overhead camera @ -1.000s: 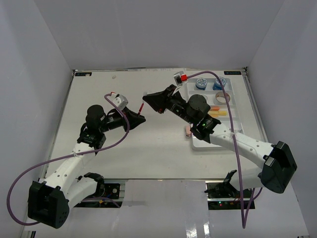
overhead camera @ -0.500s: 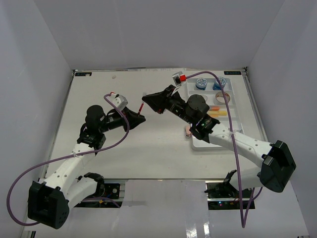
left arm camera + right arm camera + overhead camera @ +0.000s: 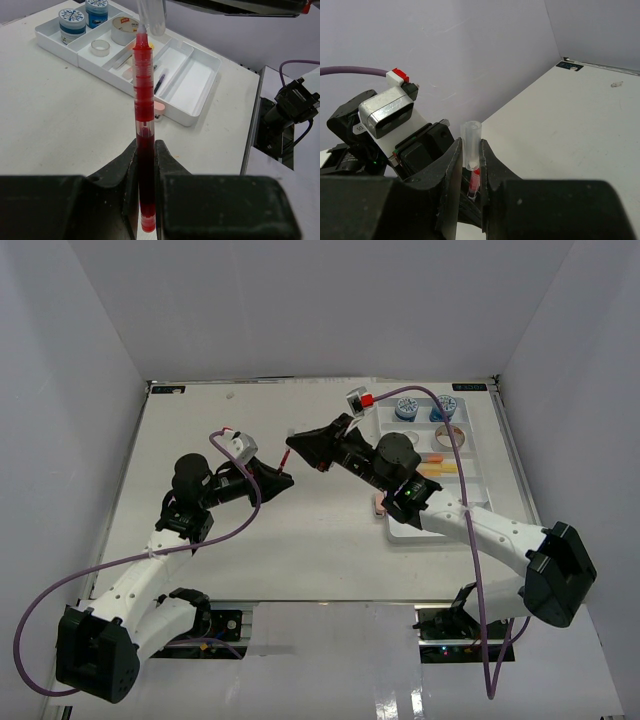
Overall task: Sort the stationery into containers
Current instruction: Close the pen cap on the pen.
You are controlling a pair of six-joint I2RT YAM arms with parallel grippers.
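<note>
Left claw [image 3: 146, 150] is clamped on the lower barrel of a red translucent pen [image 3: 142, 90], which stands up out of the jaws, raised off the white worktop [image 3: 60, 110] near its centre. Right claw [image 3: 470, 159] is clamped on a short clear plastic cap [image 3: 471, 139], held end to end with the pen's tip; whether the two touch cannot be told. Both claws point toward each other with a small gap between them in the top view, left of a white rectangular plastic tray with long compartments [image 3: 197, 82] at the right of the worktop. In the tray: a round blue-white tub [image 3: 72, 20] and a second such tub [image 3: 96, 6] in the end compartment, a broad tape roll [image 3: 125, 31] and a thin clear tape roll [image 3: 100, 46] in the next, a thin black pen [image 3: 160, 82] in a middle compartment, and an orange piece [image 3: 434, 457] with a yellow piece [image 3: 442, 469] beside it. A pink eraser-like piece [image 3: 159, 107] lies on the worktop, just beside the tray's long wall.
</note>
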